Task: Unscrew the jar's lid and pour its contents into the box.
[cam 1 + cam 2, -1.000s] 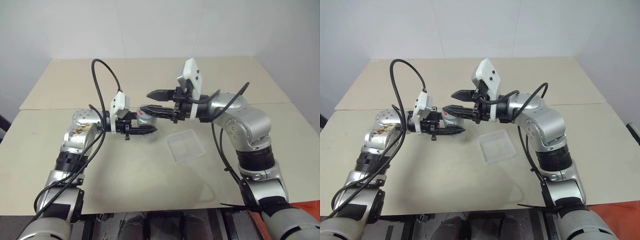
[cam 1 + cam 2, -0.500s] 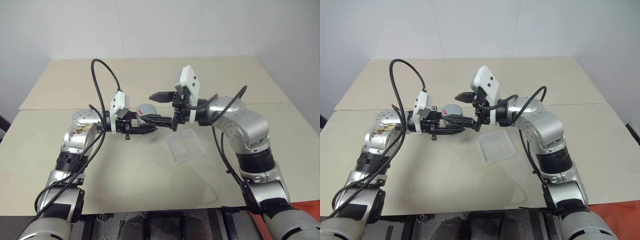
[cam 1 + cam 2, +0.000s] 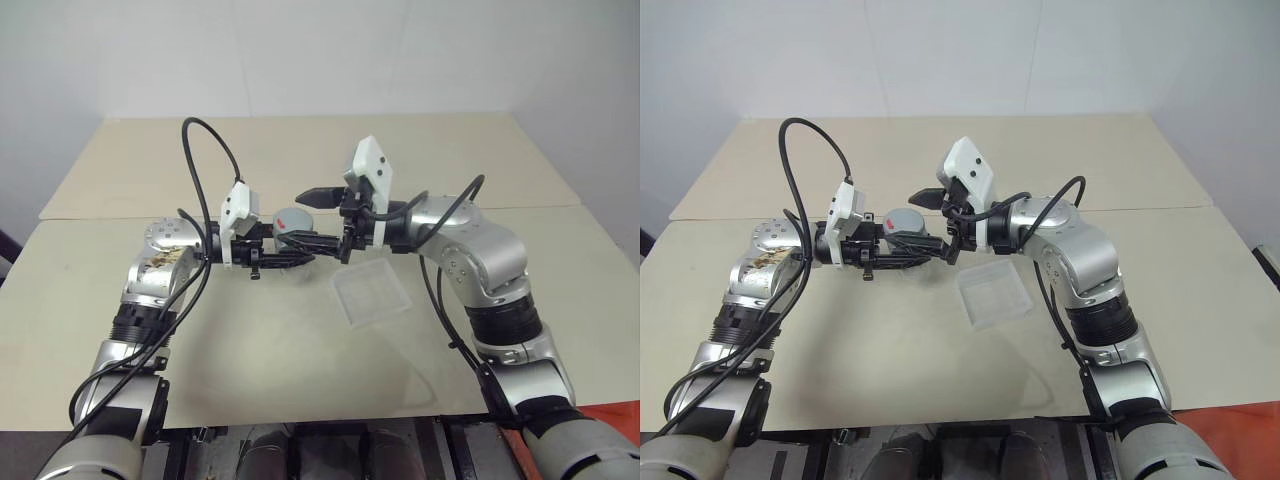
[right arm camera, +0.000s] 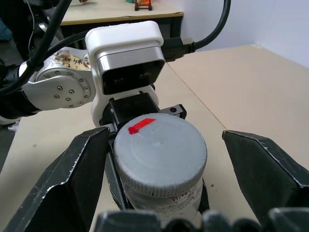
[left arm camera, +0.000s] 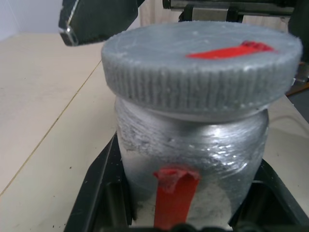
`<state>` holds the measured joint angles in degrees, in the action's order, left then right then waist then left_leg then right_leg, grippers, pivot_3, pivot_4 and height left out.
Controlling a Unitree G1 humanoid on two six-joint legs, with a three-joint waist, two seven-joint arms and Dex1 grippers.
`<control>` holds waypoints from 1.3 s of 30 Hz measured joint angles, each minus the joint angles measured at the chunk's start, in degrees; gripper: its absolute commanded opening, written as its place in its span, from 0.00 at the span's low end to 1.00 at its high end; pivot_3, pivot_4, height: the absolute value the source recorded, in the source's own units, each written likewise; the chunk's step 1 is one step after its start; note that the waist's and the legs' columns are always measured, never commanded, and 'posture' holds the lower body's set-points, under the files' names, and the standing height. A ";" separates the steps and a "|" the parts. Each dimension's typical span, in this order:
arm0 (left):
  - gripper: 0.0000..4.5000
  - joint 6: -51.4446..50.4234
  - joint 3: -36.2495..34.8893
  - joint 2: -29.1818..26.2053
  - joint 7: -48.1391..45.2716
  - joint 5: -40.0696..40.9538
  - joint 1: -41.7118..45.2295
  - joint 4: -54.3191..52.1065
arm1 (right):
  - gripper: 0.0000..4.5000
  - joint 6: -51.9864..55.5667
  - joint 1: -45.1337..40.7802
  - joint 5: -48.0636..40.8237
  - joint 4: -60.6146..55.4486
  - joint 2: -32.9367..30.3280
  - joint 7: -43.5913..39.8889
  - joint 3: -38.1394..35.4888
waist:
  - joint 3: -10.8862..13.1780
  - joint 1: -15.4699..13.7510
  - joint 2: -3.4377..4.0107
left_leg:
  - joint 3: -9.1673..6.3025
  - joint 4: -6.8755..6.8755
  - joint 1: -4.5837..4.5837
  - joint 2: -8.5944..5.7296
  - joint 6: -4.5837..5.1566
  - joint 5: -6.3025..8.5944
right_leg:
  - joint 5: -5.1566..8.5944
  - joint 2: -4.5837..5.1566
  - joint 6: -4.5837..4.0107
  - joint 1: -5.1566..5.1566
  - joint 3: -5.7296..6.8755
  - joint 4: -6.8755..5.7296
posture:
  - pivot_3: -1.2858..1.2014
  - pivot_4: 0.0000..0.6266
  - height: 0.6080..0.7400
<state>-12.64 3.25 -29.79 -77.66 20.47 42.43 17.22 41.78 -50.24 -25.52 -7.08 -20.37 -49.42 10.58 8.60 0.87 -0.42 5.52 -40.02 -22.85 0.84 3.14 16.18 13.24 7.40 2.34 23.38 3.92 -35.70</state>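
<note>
Jar (image 4: 161, 166) — between left hand fingers

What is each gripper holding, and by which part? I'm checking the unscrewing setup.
The left gripper clamps the jar by its body, below the lid. The right gripper holds nothing, open astride the lid.

**Jar capped and upright, box lying apart**

You'll see the jar (image 5: 193, 150) standing upright, silvery-white with a vertical red stripe on its side; the lid (image 4: 161, 150), a grey ribbed disc with a red mark on top, sits on it, tilted slightly in the left wrist view; the box (image 3: 371, 293), a shallow clear square tray with rounded corners, lies flat on the table (image 3: 300, 370), near the jar but apart from it.
</note>
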 measured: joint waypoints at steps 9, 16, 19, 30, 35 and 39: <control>0.43 0.00 0.00 0.00 0.00 0.01 0.00 0.00 | 0.89 0.00 0.01 0.00 0.46 0.45 -0.51 0.13 | 0.00 0.00 0.00 | 0.00 0.00 0.00 0.00 0.00 0.00 | 0.00 0.00 0.00 0.00 0.00 0.00 | 0.52 0.24 1.00; 0.43 0.02 -0.03 -0.01 0.00 0.01 0.00 -0.01 | 0.61 0.00 0.01 -0.01 0.47 0.56 -0.51 0.13 | 0.00 0.01 0.00 | 0.00 0.00 0.00 0.00 0.00 0.00 | 0.00 0.00 0.00 0.00 0.00 0.00 | 0.52 0.24 1.00; 0.43 0.03 -0.03 -0.01 0.01 0.01 0.00 -0.01 | 0.61 0.00 0.01 -0.04 0.46 0.56 -0.50 0.11 | 0.00 0.00 0.00 | 0.00 0.00 0.00 0.00 0.00 0.00 | 0.00 0.00 0.00 0.00 0.00 0.00 | 0.52 0.24 1.00; 0.43 0.23 -0.02 -0.43 -0.16 -0.11 -0.28 1.03 | 0.61 0.22 -1.22 -2.75 -1.69 -3.37 1.74 -7.56 | 0.00 -0.19 0.00 | -0.01 0.00 -0.01 0.00 0.00 0.00 | 0.00 0.00 0.00 0.00 0.00 0.00 | 0.52 0.24 1.00; 0.43 0.74 -0.54 -0.63 1.01 -0.11 -0.23 1.56 | 0.61 -0.01 5.74 -2.14 -4.19 -8.42 5.01 -12.58 | 0.00 -0.34 0.00 | -0.03 0.06 -0.01 0.00 0.00 0.00 | 0.00 0.00 0.00 -0.03 0.01 0.05 | 0.52 0.24 1.00; 0.43 1.80 -2.58 -0.58 3.33 -0.09 -0.05 1.86 | 0.61 -1.93 18.50 5.17 -3.88 -13.80 11.43 -14.18 | 0.00 -0.72 -0.01 | 0.02 0.08 -0.02 -0.01 0.00 0.00 | 0.00 0.02 0.00 -0.01 0.01 0.10 | 0.52 0.24 1.00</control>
<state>-10.85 0.66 -30.36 -74.33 20.38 42.38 19.08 39.85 -31.75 -20.36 -10.97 -34.16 -37.99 -3.60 8.60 0.15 -0.42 5.55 -39.94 -22.88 0.84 3.14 16.19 13.24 7.42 2.35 23.36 3.93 -35.60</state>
